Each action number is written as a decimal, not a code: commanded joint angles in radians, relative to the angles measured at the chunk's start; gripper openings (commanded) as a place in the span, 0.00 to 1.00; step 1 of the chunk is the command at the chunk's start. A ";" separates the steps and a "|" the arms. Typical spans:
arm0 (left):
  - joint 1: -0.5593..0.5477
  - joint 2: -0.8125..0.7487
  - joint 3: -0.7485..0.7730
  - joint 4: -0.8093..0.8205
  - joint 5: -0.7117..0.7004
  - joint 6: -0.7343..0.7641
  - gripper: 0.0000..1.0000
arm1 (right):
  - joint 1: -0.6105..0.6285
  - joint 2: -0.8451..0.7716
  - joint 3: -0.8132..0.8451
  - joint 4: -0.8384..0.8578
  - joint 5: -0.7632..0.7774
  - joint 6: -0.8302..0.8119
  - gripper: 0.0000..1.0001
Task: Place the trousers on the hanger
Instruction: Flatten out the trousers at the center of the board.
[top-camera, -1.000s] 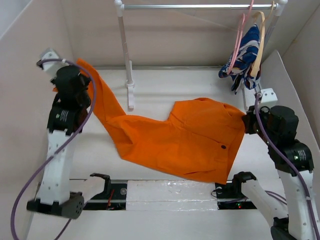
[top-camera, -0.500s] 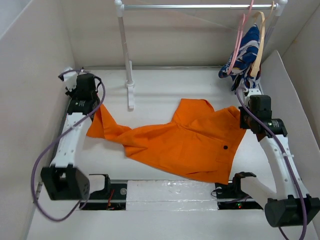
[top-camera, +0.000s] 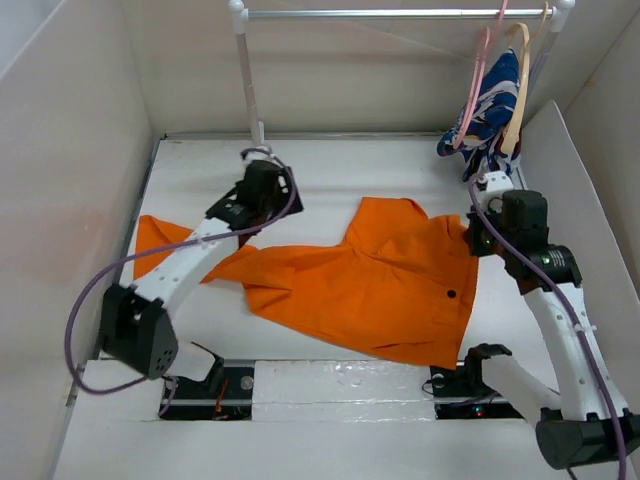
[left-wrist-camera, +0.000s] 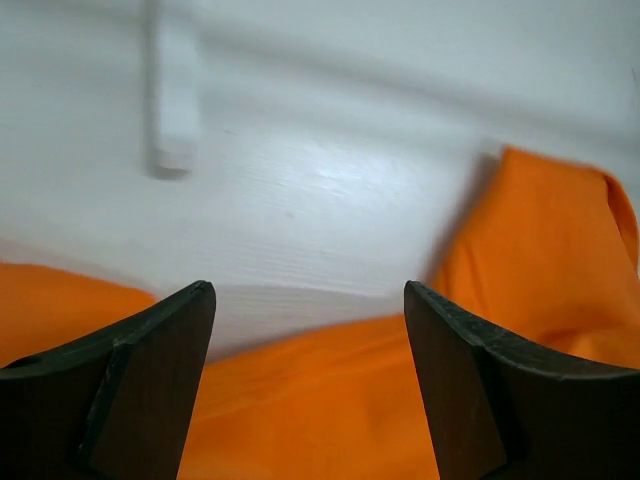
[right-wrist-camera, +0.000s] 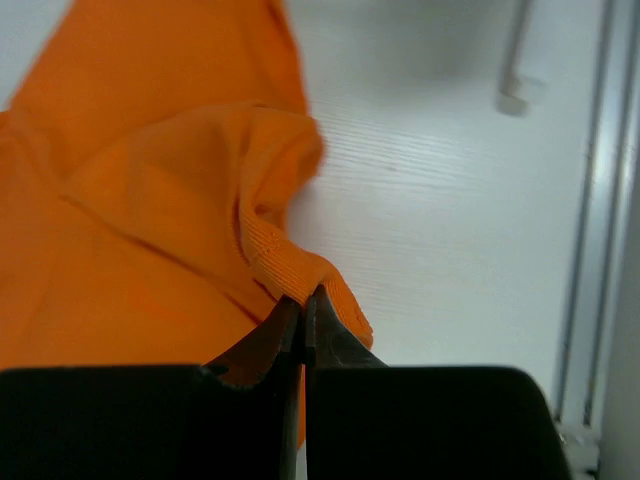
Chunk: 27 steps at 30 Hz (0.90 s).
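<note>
The orange trousers (top-camera: 370, 285) lie spread on the white table, with one leg stretching left to about (top-camera: 160, 235). My left gripper (top-camera: 262, 185) hovers over the upper edge of that leg, near the rack's foot. In the left wrist view its jaws (left-wrist-camera: 308, 290) stand wide open, with orange cloth (left-wrist-camera: 320, 400) and bare white table below them. My right gripper (top-camera: 478, 235) is shut on the ribbed waistband edge of the trousers (right-wrist-camera: 300, 270) at their right side. The pink hanger (top-camera: 478, 80) hangs from the rail at the back right.
A white clothes rack stands at the back, its pole (top-camera: 248, 80) left of centre and its rail (top-camera: 390, 13) across the top. A tan hanger (top-camera: 520, 90) carrying a blue-and-white garment (top-camera: 490, 105) hangs beside the pink one. White walls enclose the table.
My left gripper has opened and let go of the trouser leg, which now lies flat on the table. It has swung right towards the rack's foot. The right gripper keeps its grip.
</note>
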 joint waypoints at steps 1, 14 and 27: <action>-0.074 0.156 0.050 0.039 0.154 -0.026 0.72 | 0.114 0.061 0.113 0.097 -0.229 -0.010 0.00; 0.207 -0.007 0.028 0.108 0.173 -0.117 0.73 | 1.031 0.435 1.276 -0.164 0.256 0.106 0.00; 0.189 0.256 0.222 0.021 0.421 0.064 0.78 | 0.446 -0.077 0.459 -0.451 0.486 0.269 0.00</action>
